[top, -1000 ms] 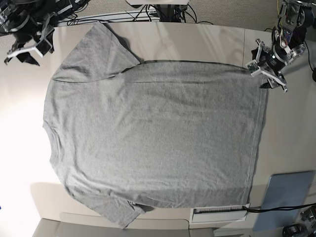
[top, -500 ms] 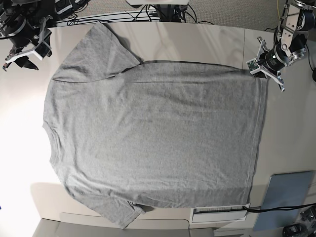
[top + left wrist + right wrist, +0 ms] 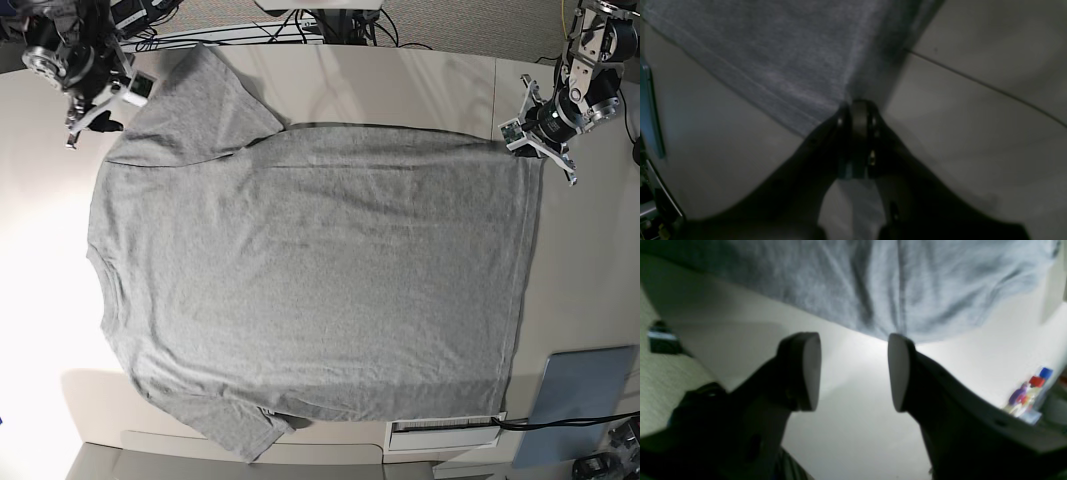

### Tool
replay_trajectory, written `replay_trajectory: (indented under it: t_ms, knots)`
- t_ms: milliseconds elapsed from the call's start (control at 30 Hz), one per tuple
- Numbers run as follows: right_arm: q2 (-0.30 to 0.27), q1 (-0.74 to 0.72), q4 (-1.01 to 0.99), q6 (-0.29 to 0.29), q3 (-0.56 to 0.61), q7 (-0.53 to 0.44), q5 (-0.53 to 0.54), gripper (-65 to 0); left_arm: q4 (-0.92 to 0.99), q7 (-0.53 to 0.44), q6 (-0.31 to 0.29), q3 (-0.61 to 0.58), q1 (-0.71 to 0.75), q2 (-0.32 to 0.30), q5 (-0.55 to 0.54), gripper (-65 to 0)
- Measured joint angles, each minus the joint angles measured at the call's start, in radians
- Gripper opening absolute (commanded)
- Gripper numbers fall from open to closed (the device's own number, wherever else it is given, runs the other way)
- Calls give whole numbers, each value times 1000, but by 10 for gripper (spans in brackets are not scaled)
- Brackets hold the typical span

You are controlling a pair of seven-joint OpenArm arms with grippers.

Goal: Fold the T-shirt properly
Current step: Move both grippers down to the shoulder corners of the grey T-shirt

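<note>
The large heather-grey short-sleeved cotton T-shirt lies spread flat, plain side up, across the pale beige table, its hem toward the right of the base view and its sleeves toward the left. The left gripper reaches down at a slant to the T-shirt's upper hem corner; in the left wrist view its dark fingers are pressed together, clamped on the edge of the grey fabric, which rises in a slight ridge toward them. The right gripper hovers just beside the T-shirt's upper sleeve, tilted downward; in the right wrist view its two pads stand wide apart above bare table, the sleeve edge just beyond the tips. A blue-grey flat rectangular board lies beside the T-shirt's lower hem corner.
</note>
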State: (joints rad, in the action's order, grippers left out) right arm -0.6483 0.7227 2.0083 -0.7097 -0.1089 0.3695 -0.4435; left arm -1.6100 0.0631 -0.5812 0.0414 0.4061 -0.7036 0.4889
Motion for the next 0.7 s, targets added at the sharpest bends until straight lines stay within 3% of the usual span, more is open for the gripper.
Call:
replay_trajectory:
  t_ms: [233, 500, 567, 700]
  knots:
    - [-2, -161, -145, 16, 173, -5, -30, -335, -1, 6, 0, 0, 0, 0, -2, -650]
    - [-5, -287, -169, 36, 315, 19, -38, -336, -1, 10, 0, 0, -1, 0, -3, -650]
    - [-5, -295, -169, 31, 321, 24, -35, -380, -1, 10, 0, 0, -1, 0, -3, -650]
    - [-4, -296, -172, 26, 326, 40, -27, -544, -1, 10, 0, 0, -1, 0, -3, -650]
